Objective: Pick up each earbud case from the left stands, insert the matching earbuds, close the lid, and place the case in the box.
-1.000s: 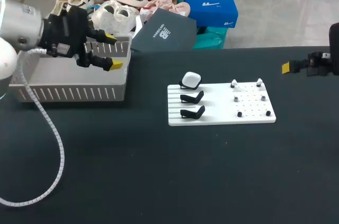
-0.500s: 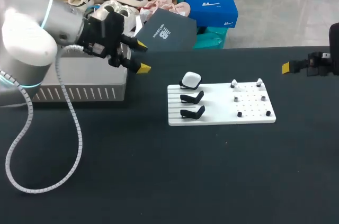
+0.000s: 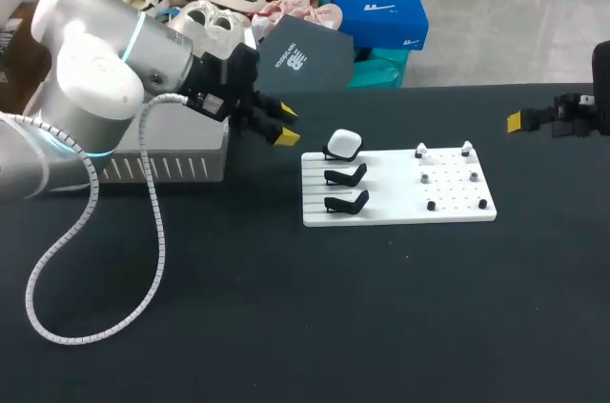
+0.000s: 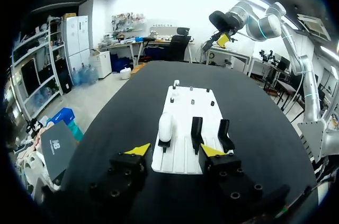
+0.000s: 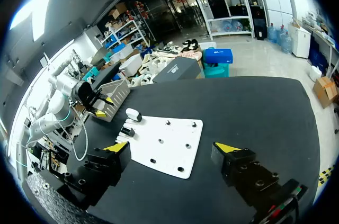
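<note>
Step in hand: closing in on the 1 case left on the stands, judging by 1 filled cradle and 2 bare ones.
Earbud case (image 3: pixel 343 144): sitting lid-shut on the rearmost stand of the white board (image 3: pixel 391 195); in the left wrist view it is lying just ahead of the fingers, slightly off their midline.
Left gripper (image 3: pixel 283 126): hanging just beside the board's stand end, fingers about half open, gripping nothing.
Right gripper (image 5: pixel 173 148): waiting well apart near the table's right edge, fingers wide apart, carrying nothing.
Empty stands (image 3: pixel 345 189): standing side by side next to the case.
Earbuds (image 3: pixel 420 151): 2 small white pieces are perching on the rear pegs, probably the matching pair; too small for certainty.
Box (image 3: pixel 181 167): sitting behind the left arm.
Doing it well: centring the case between both tips before squeezing, gripping across its sides rather than the lid seam, then lifting straight up off the cradle.
Risk: nudging the neighbouring stand or dragging the board sideways.
</note>
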{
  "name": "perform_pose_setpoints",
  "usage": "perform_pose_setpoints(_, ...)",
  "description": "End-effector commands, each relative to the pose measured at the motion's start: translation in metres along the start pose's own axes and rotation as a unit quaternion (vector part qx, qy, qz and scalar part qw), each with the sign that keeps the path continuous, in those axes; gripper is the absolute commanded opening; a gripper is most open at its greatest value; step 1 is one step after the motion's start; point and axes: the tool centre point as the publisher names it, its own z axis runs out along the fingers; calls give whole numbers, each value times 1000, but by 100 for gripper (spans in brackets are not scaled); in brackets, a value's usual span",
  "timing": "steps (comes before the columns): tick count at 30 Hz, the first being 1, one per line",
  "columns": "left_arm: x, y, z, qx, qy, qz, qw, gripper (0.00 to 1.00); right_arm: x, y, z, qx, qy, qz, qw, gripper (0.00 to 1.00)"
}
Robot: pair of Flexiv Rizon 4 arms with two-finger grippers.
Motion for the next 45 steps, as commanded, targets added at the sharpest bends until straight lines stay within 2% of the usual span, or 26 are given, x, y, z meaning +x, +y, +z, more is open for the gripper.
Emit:
perform_pose_setpoints(1, 4, 7, 11, 14, -4, -5, 1000, 62, 0, -1, 0, -2, 1, 0, 1000, 100)
perform_pose_setpoints(5, 7, 7, 23, 12, -6, -11, 1000, 73, 0, -1, 0, -2, 1, 0, 1000, 100)
perform_pose_setpoints(25, 3, 10, 54, 29, -18, -9, 999, 64, 0, -1, 0, -2, 1, 0, 1000, 100)
perform_pose_setpoints(37, 3, 11, 62, 31, -20, 0, 999, 53, 0, -1, 0, -2, 1, 0, 1000, 100)
perform_pose_setpoints(45, 2, 9, 67, 25, -22, 1, 999, 51, 0, -1, 0, -2, 1, 0, 1000, 100)
